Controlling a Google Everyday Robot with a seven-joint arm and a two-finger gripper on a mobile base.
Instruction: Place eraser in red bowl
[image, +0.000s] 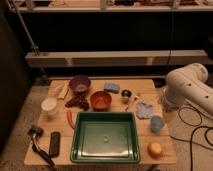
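The eraser (54, 143), a flat black block, lies at the table's front left corner, left of the green tray. The red bowl (100, 100) stands mid-table, just behind the tray, and looks empty. My white arm (186, 89) is folded beside the table's right edge, far from both. The gripper itself does not show in the camera view; only the arm's bulky white links do.
A green tray (105, 137) fills the front middle. A black long-handled tool (39, 144) lies left of the eraser. Also there: purple bowl (79, 83), blue sponge (111, 87), white cup (49, 106), blue cup (156, 123), blue cloth (145, 109), orange fruit (155, 149). Cables lie on the floor at right.
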